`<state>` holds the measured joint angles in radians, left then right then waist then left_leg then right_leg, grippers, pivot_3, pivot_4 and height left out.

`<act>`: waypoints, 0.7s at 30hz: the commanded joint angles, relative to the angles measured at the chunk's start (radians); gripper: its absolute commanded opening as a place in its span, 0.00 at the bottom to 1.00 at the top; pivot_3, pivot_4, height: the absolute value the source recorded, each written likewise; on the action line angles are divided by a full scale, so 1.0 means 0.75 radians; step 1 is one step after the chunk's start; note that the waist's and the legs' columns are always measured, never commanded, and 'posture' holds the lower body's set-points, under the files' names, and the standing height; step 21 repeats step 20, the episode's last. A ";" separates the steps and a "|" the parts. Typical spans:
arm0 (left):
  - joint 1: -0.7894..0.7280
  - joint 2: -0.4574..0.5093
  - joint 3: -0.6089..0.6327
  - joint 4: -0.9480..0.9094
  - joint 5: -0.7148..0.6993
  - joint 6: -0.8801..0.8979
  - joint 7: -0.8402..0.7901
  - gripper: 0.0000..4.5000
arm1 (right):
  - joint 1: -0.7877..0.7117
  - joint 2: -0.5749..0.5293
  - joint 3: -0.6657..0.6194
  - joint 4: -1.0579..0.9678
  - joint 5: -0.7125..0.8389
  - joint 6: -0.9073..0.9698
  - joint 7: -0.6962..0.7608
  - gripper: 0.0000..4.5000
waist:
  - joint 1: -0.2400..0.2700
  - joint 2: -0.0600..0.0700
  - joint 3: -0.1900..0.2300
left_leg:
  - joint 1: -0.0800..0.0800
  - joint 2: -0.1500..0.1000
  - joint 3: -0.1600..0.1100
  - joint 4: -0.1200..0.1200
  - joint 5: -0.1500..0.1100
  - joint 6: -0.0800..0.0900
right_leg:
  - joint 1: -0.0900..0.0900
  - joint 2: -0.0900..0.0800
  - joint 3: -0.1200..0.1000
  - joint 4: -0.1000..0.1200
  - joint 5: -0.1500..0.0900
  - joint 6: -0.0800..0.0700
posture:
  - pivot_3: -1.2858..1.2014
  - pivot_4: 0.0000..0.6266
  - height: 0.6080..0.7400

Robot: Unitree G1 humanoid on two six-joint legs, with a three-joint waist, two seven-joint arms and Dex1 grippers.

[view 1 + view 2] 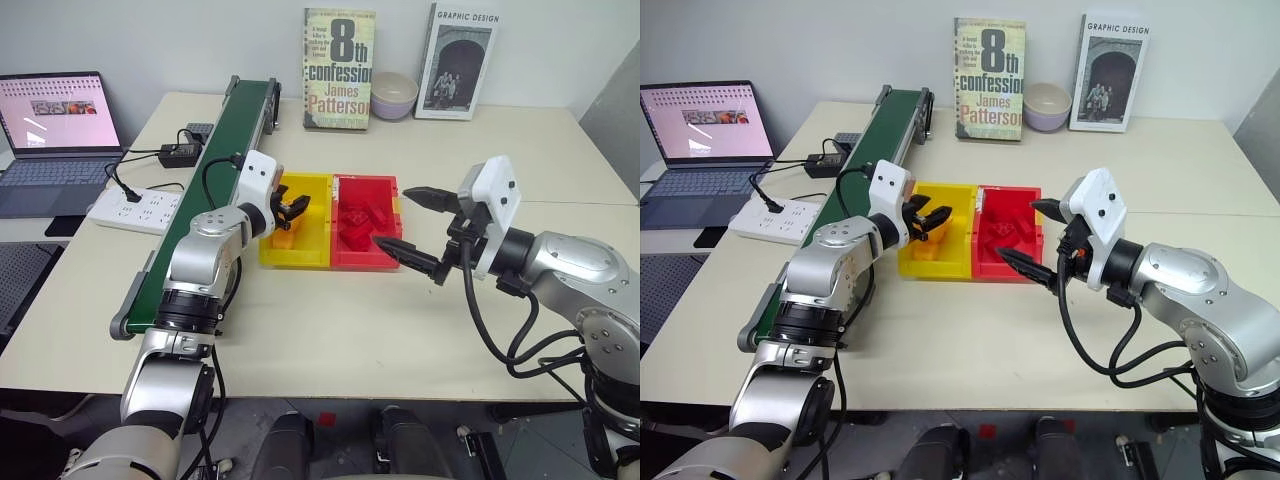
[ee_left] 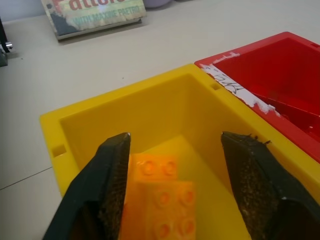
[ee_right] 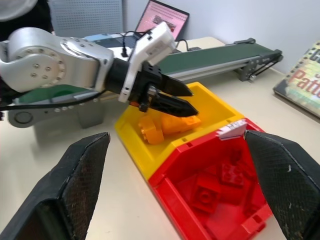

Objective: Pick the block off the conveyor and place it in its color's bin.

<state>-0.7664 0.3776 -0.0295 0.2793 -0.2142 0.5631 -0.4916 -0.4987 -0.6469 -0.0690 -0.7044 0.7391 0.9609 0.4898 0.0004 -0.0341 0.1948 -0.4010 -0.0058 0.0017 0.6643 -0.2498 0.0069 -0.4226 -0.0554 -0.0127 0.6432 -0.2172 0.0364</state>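
My left gripper [image 1: 295, 207] hangs open over the yellow bin [image 1: 312, 240], beside the conveyor [image 1: 225, 135]. Below and between its fingers [image 2: 112, 175] the yellow-orange block [image 2: 167, 205] lies on the bin's floor, studs up. A second orange brick [image 2: 154, 167] rests against it. Neither finger grips anything. My right gripper [image 1: 392, 215] stands wide open at the right side of the joined red tray [image 1: 365, 258], which holds red bricks [image 1: 360, 220]. The right wrist view shows the left gripper [image 3: 187, 100] just above the block [image 3: 175, 123].
On the side table to the left sits a laptop [image 1: 55, 125], and on the main table a white power strip [image 1: 140, 210] and a black adapter [image 1: 180, 154], all beside the belt. Two books [image 1: 338, 68] and a bowl [image 1: 394, 95] stand along the back wall. Bare tabletop lies in front of the bins.
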 commanded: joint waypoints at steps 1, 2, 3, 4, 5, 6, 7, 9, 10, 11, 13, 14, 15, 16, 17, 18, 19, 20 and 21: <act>-0.028 -0.003 0.027 -0.067 -0.002 -0.013 0.004 0.85 | 0.001 -0.020 -0.047 -0.030 0.032 -0.001 -0.004 1.00 | 0.000 0.000 0.000 | 0.000 0.000 0.000 0.000 0.000 0.000 | 0.000 0.000 0.000 0.000 0.000 0.000 | 0.52 0.24 1.00; -0.026 -0.001 0.031 -0.077 -0.004 -0.006 0.004 0.91 | 0.002 -0.024 -0.046 -0.022 0.030 -0.006 0.001 1.00 | 0.000 0.000 0.000 | 0.000 0.000 0.000 0.000 0.000 0.000 | 0.000 0.000 0.000 0.000 0.000 0.000 | 0.52 0.24 1.00; -0.025 0.000 0.034 -0.083 -0.006 -0.002 0.004 0.95 | 0.002 -0.027 -0.044 -0.016 0.029 -0.009 0.004 1.00 | 0.000 0.000 0.000 | 0.000 0.000 0.000 0.000 0.000 0.000 | 0.000 0.000 0.000 0.000 0.000 0.000 | 0.52 0.24 1.00; -0.023 0.005 0.038 -0.093 -0.008 0.006 0.003 0.99 | 0.000 -0.029 -0.043 -0.009 0.028 -0.014 0.008 1.00 | 0.000 0.000 0.000 | 0.000 0.000 -0.001 0.000 0.000 0.000 | 0.000 0.000 0.000 0.000 0.000 0.000 | 0.52 0.24 1.00; -0.014 0.022 0.042 -0.118 -0.005 0.021 0.003 0.99 | 0.000 -0.032 -0.042 0.000 0.024 -0.021 0.014 1.00 | 0.000 0.000 0.000 | 0.000 0.001 -0.001 0.000 0.000 0.000 | 0.000 0.000 0.000 0.000 0.000 0.000 | 0.52 0.24 1.00; -0.002 0.054 0.060 -0.157 -0.008 0.053 0.003 0.99 | -0.003 -0.036 -0.040 0.014 0.016 -0.033 0.025 1.00 | -0.002 0.000 0.000 | 0.000 0.001 -0.001 0.000 0.000 0.000 | 0.000 0.001 0.000 0.001 0.000 0.000 | 0.52 0.24 1.00; 0.007 0.076 0.074 -0.187 -0.010 0.077 0.004 0.99 | -0.005 -0.039 -0.039 0.024 0.011 -0.042 0.034 1.00 | -0.004 0.000 0.000 | 0.000 0.001 -0.001 0.000 0.000 0.000 | 0.000 0.001 0.000 0.001 0.000 0.000 | 0.52 0.24 1.00; 0.035 0.141 0.109 -0.266 -0.028 0.128 -0.015 0.99 | -0.011 -0.046 -0.040 0.052 -0.003 -0.066 0.053 1.00 | -0.008 0.000 0.000 | 0.000 0.001 0.000 0.000 0.000 0.000 | -0.001 0.001 0.000 0.001 0.000 0.000 | 0.52 0.24 1.00; 0.074 0.192 0.138 -0.335 -0.040 0.154 -0.032 0.99 | -0.023 -0.049 -0.043 0.086 -0.015 -0.087 0.065 1.00 | -0.009 0.000 0.000 | 0.000 0.002 0.000 -0.001 0.000 0.000 | -0.001 0.001 0.000 0.001 0.000 0.000 | 0.52 0.24 1.00; 0.103 0.227 0.158 -0.387 -0.049 0.174 -0.040 0.99 | -0.029 -0.052 -0.047 0.110 -0.024 -0.105 0.075 1.00 | -0.011 0.000 0.000 | 0.001 0.002 0.000 -0.001 0.000 0.000 | -0.001 0.002 0.000 0.001 0.000 0.000 | 0.52 0.24 1.00; 0.156 0.254 0.217 -0.480 -0.087 0.203 -0.034 0.99 | -0.039 -0.052 -0.051 0.153 -0.045 -0.137 0.085 1.00 | -0.010 0.000 0.000 | 0.001 0.003 0.000 -0.001 0.000 0.000 | -0.001 0.002 0.000 0.001 0.000 0.000 | 0.52 0.24 1.00; 0.181 0.257 0.241 -0.524 -0.110 0.224 -0.030 0.99 | -0.039 -0.050 -0.054 0.170 -0.051 -0.149 0.086 1.00 | -0.008 0.000 0.000 | 0.001 0.003 0.000 -0.001 0.000 0.000 | -0.001 0.002 0.001 0.001 0.000 0.000 | 0.52 0.24 1.00; 0.223 0.276 0.260 -0.580 -0.135 0.252 -0.047 0.99 | -0.037 -0.049 -0.054 0.189 -0.061 -0.164 0.091 1.00 | -0.006 0.000 0.000 | 0.001 0.002 -0.001 -0.001 0.000 0.000 | -0.001 0.001 0.000 0.001 0.000 0.000 | 0.52 0.24 1.00; 0.265 0.304 0.267 -0.632 -0.152 0.273 -0.075 0.99 | -0.031 -0.051 -0.051 0.204 -0.071 -0.179 0.100 1.00 | -0.001 0.000 0.000 | 0.001 0.002 -0.001 -0.001 0.000 0.000 | -0.001 0.001 0.001 0.001 0.000 0.000 | 0.52 0.24 1.00; 0.293 0.323 0.270 -0.667 -0.163 0.289 -0.093 0.99 | -0.028 -0.052 -0.048 0.217 -0.080 -0.191 0.109 1.00 | 0.001 0.000 0.000 | 0.001 0.002 -0.001 -0.001 0.000 0.000 | 0.000 0.001 0.001 0.000 0.000 0.000 | 0.52 0.24 1.00; 0.322 0.351 0.281 -0.694 -0.184 0.308 -0.121 0.99 | -0.023 -0.055 -0.045 0.230 -0.089 -0.205 0.122 1.00 | 0.001 0.000 0.000 | 0.001 0.001 -0.001 0.000 0.000 0.000 | 0.000 0.001 0.001 0.000 0.000 0.000 | 0.52 0.24 1.00; 0.336 0.367 0.303 -0.711 -0.221 0.340 -0.140 0.99 | -0.019 -0.059 -0.043 0.245 -0.097 -0.217 0.136 1.00 | 0.002 0.000 0.000 | 0.001 0.001 -0.001 -0.001 0.000 0.000 | 0.000 0.000 0.001 0.000 0.000 0.000 | 0.52 0.24 1.00; 0.344 0.385 0.320 -0.727 -0.249 0.365 -0.158 0.99 | -0.016 -0.063 -0.043 0.258 -0.103 -0.229 0.149 1.00 | 0.002 0.000 0.000 | 0.001 0.000 -0.001 0.000 0.000 0.000 | 0.000 0.000 0.001 0.000 0.000 0.000 | 0.52 0.24 1.00; 0.344 0.385 0.320 -0.727 -0.249 0.365 -0.158 0.99 | -0.016 -0.063 -0.043 0.258 -0.103 -0.229 0.149 1.00 | 0.002 0.000 0.000 | 0.001 0.000 -0.001 0.000 0.000 0.000 | 0.000 0.000 0.001 0.000 0.000 0.000 | 0.52 0.24 1.00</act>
